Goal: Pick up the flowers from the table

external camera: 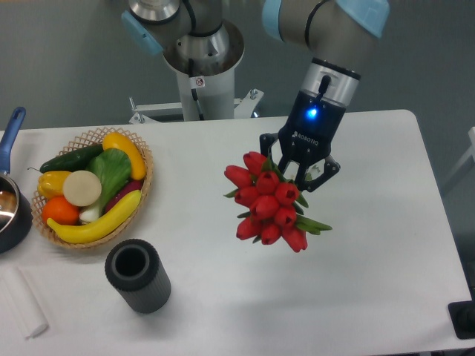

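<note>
The flowers [267, 202] are a bunch of red tulips with a few green leaves, held near the middle of the white table [371, 259]. The blossoms face the camera and hide the stems. My gripper [297, 175] comes down from the upper right and is shut on the bunch just behind the blossoms. The bunch seems to be held above the tabletop, tilted down and to the left.
A wicker basket [93, 185] of fruit and vegetables stands at the left. A dark cylindrical cup [137, 276] stands in front of it. A dark pot with a blue handle [11, 204] and a white block [22, 304] are at the left edge. The arm's base [202, 67] is at the back.
</note>
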Controlling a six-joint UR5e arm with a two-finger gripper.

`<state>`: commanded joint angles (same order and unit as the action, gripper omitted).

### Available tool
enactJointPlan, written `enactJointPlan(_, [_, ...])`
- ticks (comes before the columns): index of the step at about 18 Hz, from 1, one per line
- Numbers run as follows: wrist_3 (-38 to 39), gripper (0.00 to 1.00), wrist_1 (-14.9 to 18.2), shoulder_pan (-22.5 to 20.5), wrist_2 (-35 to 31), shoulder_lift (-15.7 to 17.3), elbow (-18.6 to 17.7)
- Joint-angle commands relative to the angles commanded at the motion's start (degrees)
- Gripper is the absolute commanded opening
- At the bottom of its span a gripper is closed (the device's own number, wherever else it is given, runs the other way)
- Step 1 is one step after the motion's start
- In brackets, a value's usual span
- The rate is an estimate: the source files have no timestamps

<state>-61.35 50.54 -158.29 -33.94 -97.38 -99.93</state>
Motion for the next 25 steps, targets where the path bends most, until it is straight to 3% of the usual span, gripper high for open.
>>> enactJointPlan(7, [-0.18,0.26,0.0,-1.58,6.34,0.0,-0.62])
enactJointPlan(25, [-0.62,0.25,-0.09,-1.15,7.48,-0.62,-0.35])
